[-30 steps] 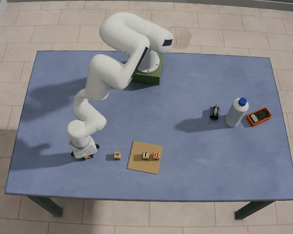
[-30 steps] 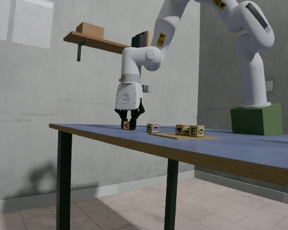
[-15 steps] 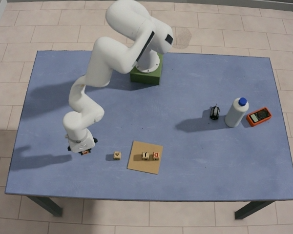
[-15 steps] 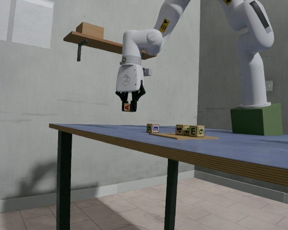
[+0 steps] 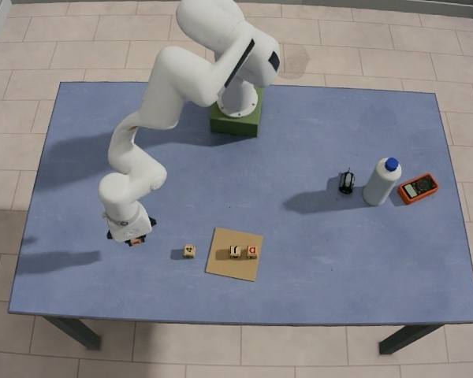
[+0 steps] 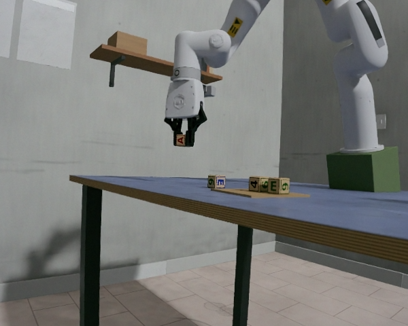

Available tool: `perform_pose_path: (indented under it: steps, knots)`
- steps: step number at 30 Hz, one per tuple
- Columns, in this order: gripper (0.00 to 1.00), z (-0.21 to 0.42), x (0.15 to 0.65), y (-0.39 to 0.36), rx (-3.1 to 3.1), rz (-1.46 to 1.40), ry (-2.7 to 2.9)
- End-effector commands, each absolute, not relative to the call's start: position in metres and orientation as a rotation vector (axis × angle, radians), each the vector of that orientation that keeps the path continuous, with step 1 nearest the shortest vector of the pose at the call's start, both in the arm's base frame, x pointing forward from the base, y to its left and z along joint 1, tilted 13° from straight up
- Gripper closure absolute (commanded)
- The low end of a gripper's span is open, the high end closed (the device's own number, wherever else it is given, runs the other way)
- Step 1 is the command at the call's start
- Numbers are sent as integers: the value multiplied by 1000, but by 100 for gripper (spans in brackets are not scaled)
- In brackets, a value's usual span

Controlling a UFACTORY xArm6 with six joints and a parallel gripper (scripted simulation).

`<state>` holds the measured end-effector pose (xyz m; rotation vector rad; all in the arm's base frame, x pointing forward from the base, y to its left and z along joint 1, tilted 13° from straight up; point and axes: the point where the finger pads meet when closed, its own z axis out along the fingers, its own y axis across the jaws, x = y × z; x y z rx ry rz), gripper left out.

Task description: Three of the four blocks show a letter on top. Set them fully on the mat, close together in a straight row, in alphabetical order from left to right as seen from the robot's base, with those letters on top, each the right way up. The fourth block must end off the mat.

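Note:
My gripper (image 6: 183, 140) is shut on a wooden block (image 6: 180, 140) with a red A on its side and holds it high above the table's left part; from above only a sliver of that block (image 5: 135, 241) shows under the wrist. The tan mat (image 5: 234, 253) lies near the front edge. Two blocks stand on it side by side: one with a black mark on top (image 5: 235, 250) and one with a red letter on top (image 5: 251, 251). A block with a 4 on top (image 5: 189, 250) stands on the table left of the mat, and it also shows in the side view (image 6: 216, 181).
A white bottle with a blue cap (image 5: 381, 181), a small black object (image 5: 346, 182) and an orange multimeter (image 5: 418, 188) stand at the right. The arm's green base (image 5: 236, 115) is at the back middle.

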<state>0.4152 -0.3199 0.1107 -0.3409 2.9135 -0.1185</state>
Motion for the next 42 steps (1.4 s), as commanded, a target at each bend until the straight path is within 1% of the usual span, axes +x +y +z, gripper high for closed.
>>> perform_pose_path:
  steps: [1,3,13,15,16,30,32,33,38,42]
  knots:
    - [72,113,418,-316,-381,-128,2906]
    - [72,113,425,-294,-551,-145,2886]
    - [72,113,438,-238,-991,-188,2787]
    - [72,113,438,-238,-991,-188,2787]
    - [72,113,441,-221,-1123,-201,2743]
    - [72,112,445,-143,-1703,-256,2457]
    - [72,112,445,-143,-1703,-256,2457]
    - [72,111,444,-127,-1817,-267,2381]
    - [72,110,441,-103,-1979,-283,2258]
    - [72,110,441,-102,-1987,-284,2251]
